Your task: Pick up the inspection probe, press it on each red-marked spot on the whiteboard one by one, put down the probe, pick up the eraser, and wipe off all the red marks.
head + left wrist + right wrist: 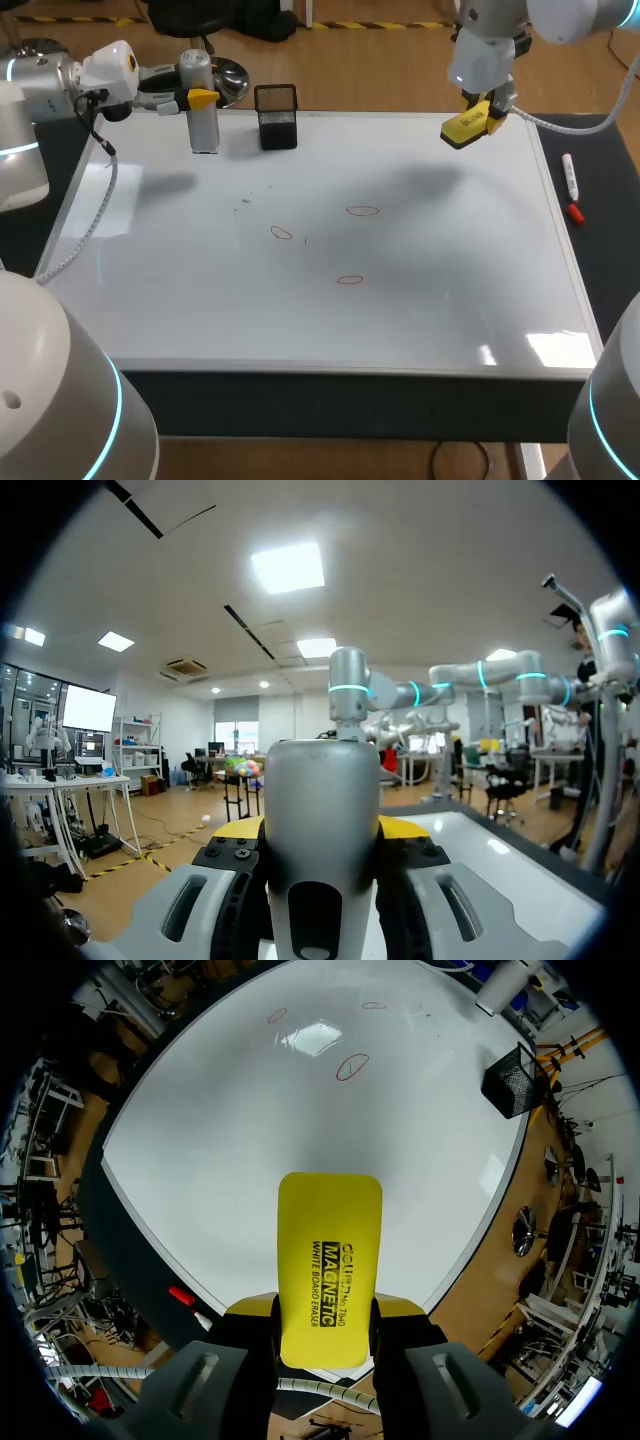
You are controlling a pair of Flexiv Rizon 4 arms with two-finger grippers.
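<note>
Dark table (605, 250) carries a big whiteboard (450, 300), nearly edge to edge. On the board, far rim: black mesh pen cup (277, 117) at approx. 11 o'clock, silver probe (203, 115) upright nearer 10. 3 red ovals (363, 210) round centre. Off-board at 3 o'clock: white marker (570, 175), red cap (577, 212) just beside.

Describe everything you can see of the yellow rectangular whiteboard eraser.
The yellow rectangular eraser is a flat, plastic-looking block with rounded corners and black print on one broad face. The right gripper is shut on its long sides near one end, so most of it juts out ahead. It hangs tilted over the whiteboard's far right corner, apparently not touching the surface.
</note>
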